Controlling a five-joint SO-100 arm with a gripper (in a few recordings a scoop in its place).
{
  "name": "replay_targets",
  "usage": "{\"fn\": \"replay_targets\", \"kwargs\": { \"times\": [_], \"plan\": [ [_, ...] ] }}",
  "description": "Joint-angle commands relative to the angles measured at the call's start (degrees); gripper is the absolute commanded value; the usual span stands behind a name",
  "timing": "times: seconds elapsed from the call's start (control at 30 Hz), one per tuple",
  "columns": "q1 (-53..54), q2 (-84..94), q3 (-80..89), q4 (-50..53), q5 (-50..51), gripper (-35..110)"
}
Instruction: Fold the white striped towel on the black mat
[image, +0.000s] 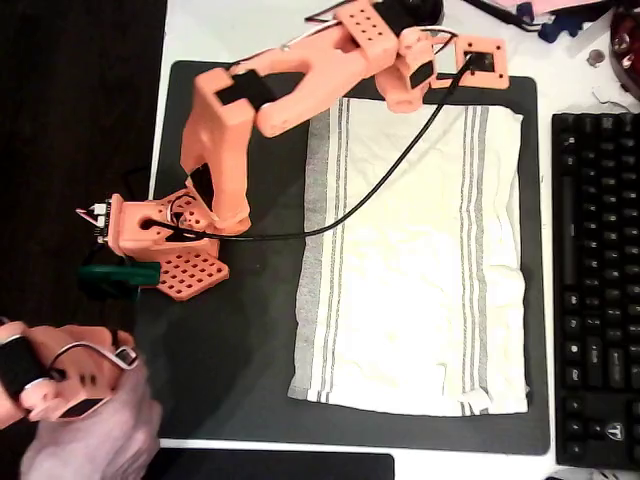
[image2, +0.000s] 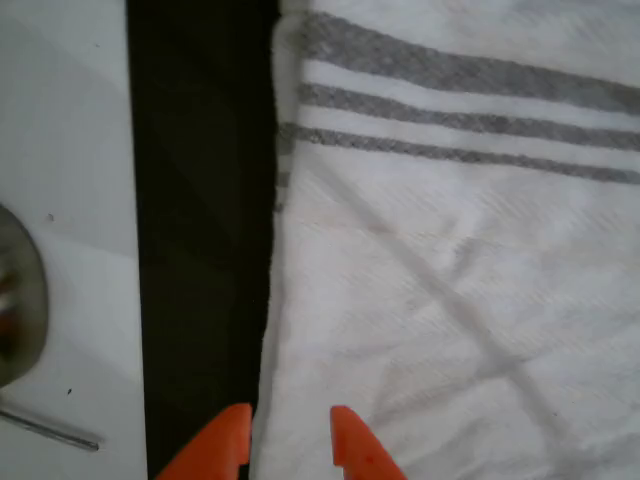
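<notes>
White striped towel (image: 415, 260) spread flat on the right half of the black mat (image: 240, 350), stripe bands near its left and right sides in the overhead view. Gripper (image2: 290, 435) over the towel's top edge near the mat's far edge, fingers narrowly parted, holding nothing.

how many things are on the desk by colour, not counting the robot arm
white: 1, the striped towel
black: 2, the mat under the towel and the keyboard to the right in the overhead view
green: 1, a small clamp
total: 4, not counting the other things around the edges of the overhead view
</notes>
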Motion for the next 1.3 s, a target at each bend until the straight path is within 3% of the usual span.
{"fn": "replay_targets", "kwargs": {
  "times": [0.0,0.37,0.67,0.9,1.07,1.27],
  "plan": [
    [-0.7,-1.76,-4.04,0.88,0.18,13],
    [-0.44,-9.93,-8.09,2.29,1.32,13],
    [-1.14,-9.58,-7.03,2.72,1.32,0],
    [-0.79,-7.03,-6.68,3.96,1.23,0],
    [-1.32,-6.86,-9.05,4.66,2.46,13],
    [-1.32,-9.23,-8.88,3.96,1.93,16]
  ]
}}
